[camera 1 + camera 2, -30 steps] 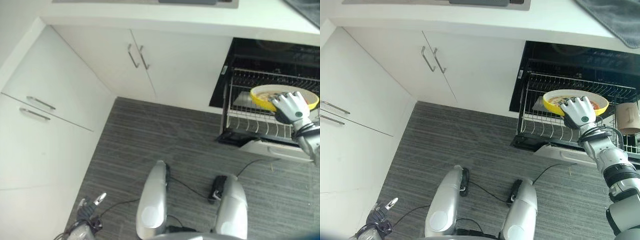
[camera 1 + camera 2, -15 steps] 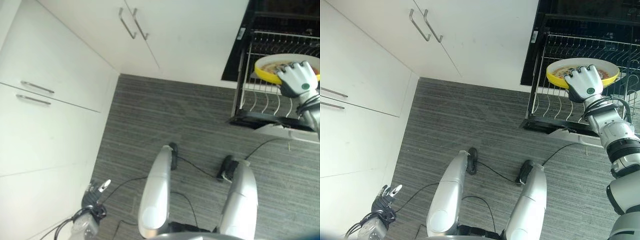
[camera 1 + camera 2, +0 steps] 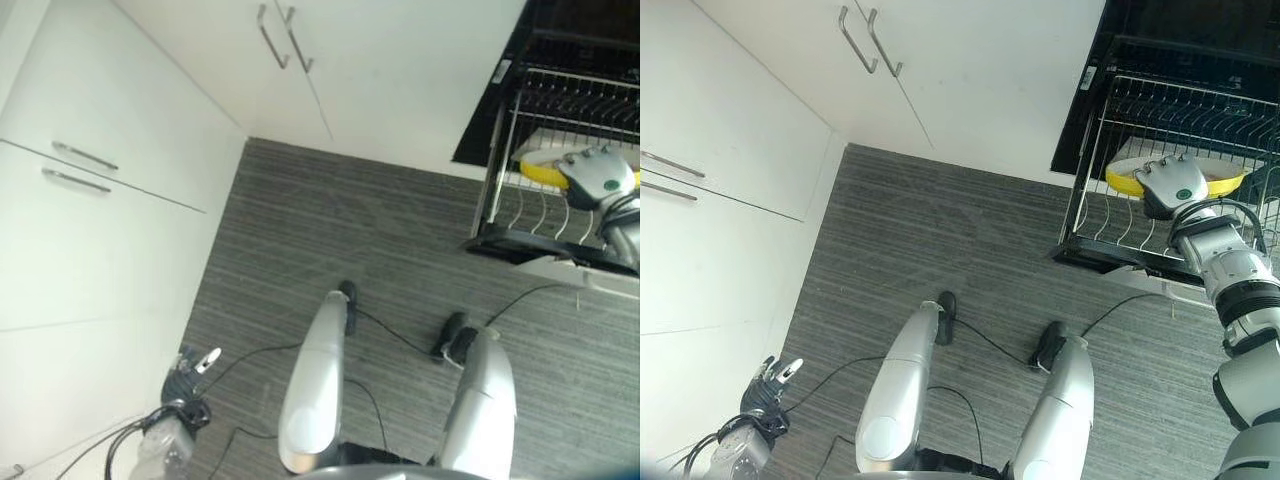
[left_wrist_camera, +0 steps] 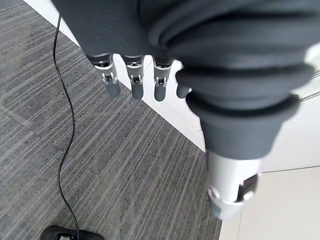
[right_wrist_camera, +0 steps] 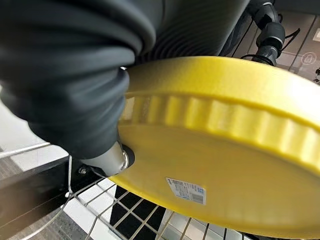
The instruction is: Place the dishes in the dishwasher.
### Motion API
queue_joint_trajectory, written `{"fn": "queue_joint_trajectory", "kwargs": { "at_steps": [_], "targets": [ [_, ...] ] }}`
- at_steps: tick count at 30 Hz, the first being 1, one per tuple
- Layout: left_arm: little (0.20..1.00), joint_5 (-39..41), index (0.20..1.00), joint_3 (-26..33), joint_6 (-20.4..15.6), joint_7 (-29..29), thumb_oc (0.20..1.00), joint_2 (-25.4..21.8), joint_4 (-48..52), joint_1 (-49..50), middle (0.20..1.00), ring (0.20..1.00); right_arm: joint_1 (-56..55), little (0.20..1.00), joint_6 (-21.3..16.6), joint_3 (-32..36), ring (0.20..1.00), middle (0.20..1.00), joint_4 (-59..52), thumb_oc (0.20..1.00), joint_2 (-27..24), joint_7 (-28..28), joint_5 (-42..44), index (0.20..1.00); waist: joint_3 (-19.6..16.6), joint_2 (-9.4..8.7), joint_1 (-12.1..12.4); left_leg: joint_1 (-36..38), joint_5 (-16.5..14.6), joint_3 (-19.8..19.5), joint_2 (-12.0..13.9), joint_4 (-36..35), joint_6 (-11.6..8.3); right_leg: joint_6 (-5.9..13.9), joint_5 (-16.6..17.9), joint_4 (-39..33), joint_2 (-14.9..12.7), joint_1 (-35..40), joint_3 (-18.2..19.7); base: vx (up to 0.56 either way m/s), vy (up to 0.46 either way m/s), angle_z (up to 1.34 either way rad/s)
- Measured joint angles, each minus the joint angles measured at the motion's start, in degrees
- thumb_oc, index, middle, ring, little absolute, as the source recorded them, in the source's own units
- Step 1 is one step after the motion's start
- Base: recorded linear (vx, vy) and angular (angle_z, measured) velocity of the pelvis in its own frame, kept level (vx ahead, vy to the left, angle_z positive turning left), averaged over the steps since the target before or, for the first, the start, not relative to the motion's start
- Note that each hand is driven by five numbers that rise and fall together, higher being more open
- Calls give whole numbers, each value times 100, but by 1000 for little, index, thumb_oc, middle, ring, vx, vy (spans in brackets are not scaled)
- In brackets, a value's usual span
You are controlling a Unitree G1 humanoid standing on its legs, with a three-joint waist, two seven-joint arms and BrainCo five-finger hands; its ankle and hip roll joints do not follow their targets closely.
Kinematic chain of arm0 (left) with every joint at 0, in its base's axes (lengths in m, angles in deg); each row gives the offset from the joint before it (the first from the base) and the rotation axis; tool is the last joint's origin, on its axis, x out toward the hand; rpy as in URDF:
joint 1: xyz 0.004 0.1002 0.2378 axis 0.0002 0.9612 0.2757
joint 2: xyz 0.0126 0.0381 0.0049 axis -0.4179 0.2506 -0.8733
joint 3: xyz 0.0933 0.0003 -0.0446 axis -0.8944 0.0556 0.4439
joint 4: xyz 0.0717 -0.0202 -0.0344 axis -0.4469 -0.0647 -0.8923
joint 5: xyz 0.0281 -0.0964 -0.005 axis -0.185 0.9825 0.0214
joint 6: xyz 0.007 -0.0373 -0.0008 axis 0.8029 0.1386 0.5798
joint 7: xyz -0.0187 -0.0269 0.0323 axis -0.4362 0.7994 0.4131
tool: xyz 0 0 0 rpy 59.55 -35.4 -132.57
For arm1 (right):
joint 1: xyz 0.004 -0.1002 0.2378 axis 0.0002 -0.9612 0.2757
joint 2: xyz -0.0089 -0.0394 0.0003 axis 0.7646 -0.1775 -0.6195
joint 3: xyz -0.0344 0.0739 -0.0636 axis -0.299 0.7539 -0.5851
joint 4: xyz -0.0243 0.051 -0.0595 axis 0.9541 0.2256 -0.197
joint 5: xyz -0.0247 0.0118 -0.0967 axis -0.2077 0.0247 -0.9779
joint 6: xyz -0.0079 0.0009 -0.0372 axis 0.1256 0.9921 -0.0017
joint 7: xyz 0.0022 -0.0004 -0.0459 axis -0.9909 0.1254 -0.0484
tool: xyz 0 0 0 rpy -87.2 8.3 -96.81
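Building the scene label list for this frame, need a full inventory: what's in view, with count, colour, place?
Yellow round dish with fluted rim: 1, yellow, held over the front of the pulled-out rack, sticker on its underside.
Wire dishwasher rack: 1, silver-white wire, pulled out of the open dishwasher at upper right.
Open dishwasher: 1, black interior, set into the white cabinets.
White cabinet doors: several, white with slim metal bar handles, along the top and the left.
Grey striped floor: dark grey, across the centre.
Right hand: 1, silver with dark cover, shut on the dish's near rim.
Left hand: 1, low at the left near the floor, fingers relaxed, holding nothing.
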Motion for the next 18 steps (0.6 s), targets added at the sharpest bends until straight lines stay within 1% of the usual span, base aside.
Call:
{"fn": "queue_joint_trajectory", "kwargs": {
  "at_steps": [3, 8, 9, 13, 14, 17, 18],
  "targets": [
    [1000, 0, 1000, 0, 27, 6, 1000, -49, 143, 1, 1000, 1000, 4, 200, 6, 74, 200, 200, 38, 200, 3, -84, 166, 200, 1, -2, 12, -37, 4, -2, -10, 3, -2, 5, -1, 0, -7, -29, -2, -2, -12, 0],
    [1000, 0, 1000, 3, 60, 9, 1000, -271, 276, 2, 1000, 1000, 37, 200, 8, 200, 200, 200, 133, 200, -23, -147, 269, 200, 0, 0, 80, -115, 14, -29, -18, -3, -8, 0, 2, -1, -15, -84, -34, -11, -32, 2],
    [1000, 1, 1000, 19, 102, 8, 1000, -322, 274, 14, 1000, 1000, 86, 200, 10, 241, 200, 200, 134, 200, -25, -205, 470, 200, 0, 0, 96, -150, 18, -31, -20, -2, -8, -4, 4, 0, -15, -120, -38, -20, -32, 1],
    [1000, 0, 1000, 19, 113, -31, 1000, -349, 324, 9, 1000, 1000, 282, 200, -20, 212, 200, 200, 248, 200, -11, -467, 793, 200, -2, 3, 95, -194, 18, -43, -22, 13, -8, -5, 2, 9, -19, -151, -51, -10, -16, 0],
    [1000, 1, 1000, 18, 114, -55, 1000, -350, 324, 8, 1000, 1000, 326, 1000, -20, 225, 1000, 1000, 262, 1000, -11, -577, 952, 1000, -2, 3, 96, -192, 19, -44, -23, 14, -8, -6, 3, 8, -19, -146, -51, 0, 0, 0],
    [1000, 0, 1000, 17, 165, -77, 1000, -360, 442, 8, 1000, 1000, 321, 1000, -112, 350, 1000, 1000, 378, 1000, 8, -1055, 1482, 1000, -3, 3, 119, -187, 23, -57, -32, 12, -2, -7, 3, 4, -23, -125, -65, -3, -14, 2],
    [1000, 0, 1000, 15, 226, -77, 1000, -388, 520, 8, 1000, 1000, 309, 1000, -130, 465, 1000, 1000, 472, 1000, 100, -1244, 1690, 1000, -4, 3, 128, -181, 29, -62, -33, 11, -4, -11, 6, 4, -24, -114, -68, -16, -33, 1]
  ]
}}
